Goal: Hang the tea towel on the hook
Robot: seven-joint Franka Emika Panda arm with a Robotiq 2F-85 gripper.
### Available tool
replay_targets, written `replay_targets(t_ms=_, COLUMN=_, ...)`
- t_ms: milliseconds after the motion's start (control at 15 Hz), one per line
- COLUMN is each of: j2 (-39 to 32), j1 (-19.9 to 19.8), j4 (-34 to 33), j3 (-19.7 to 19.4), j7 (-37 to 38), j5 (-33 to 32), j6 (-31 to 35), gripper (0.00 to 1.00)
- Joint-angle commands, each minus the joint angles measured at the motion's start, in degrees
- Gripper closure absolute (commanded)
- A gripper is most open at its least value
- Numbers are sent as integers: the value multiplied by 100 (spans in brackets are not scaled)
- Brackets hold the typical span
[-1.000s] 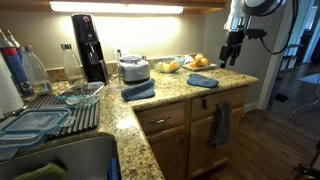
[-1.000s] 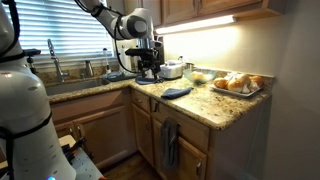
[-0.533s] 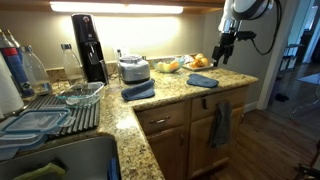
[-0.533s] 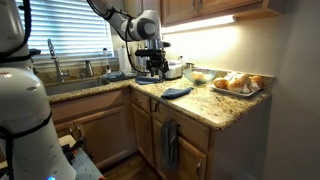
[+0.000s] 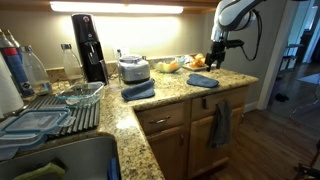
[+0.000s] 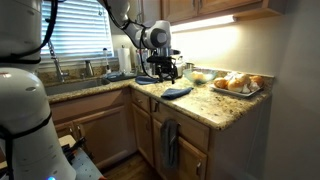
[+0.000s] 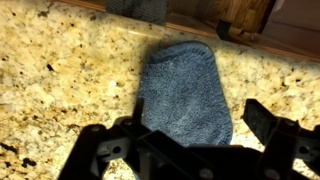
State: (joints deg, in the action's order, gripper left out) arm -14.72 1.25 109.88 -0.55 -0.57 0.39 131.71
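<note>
Tea towel (image 7: 185, 92), a small medium-blue cloth, lies flat on the speckled granite countertop (image 7: 50, 80) near its front edge, seen in both exterior views (image 5: 202, 80) (image 6: 178, 93). In the wrist view its lower end is hidden behind the dark, blurred body of the gripper (image 7: 190, 122), whose two fingers (image 7: 272, 125) stand wide apart on either side of the cloth, clamped on nothing. In an exterior view the gripper (image 5: 215, 60) hangs above the counter beside the cloth and does not touch it; in the other it (image 6: 165, 72) shows above the counter near the cloth, its jaws open.

A thicker folded blue towel (image 5: 138, 90) rests further along the counter, well apart. A darker, long grey-blue towel (image 5: 220, 125) hangs down the wooden cabinet front (image 5: 170, 140) below the counter edge; what holds it up is too small to make out. A strip of grey-blue fabric (image 7: 135, 8) is cut off by the top of the wrist view. Behind the cloth sits a plate of pale and orange food (image 6: 238, 83), its contents too blurred to name.
</note>
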Motion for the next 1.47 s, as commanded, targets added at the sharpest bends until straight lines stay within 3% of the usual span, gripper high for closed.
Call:
replay_targets(t_ms=0, j2=-114, j1=-39, j4=-116, j3=27, j7=0, j5=-15, j6=-14, gripper=0)
replay_targets(t_ms=600, j2=-446, j1=-104, j4=-504, j3=58, j7=-232, j5=59, j6=86, gripper=0)
replay_targets(t_ms=1400, j2=-1556, j1=-371, j4=-1699, j3=141, j7=-892, j5=185, j6=174, gripper=0)
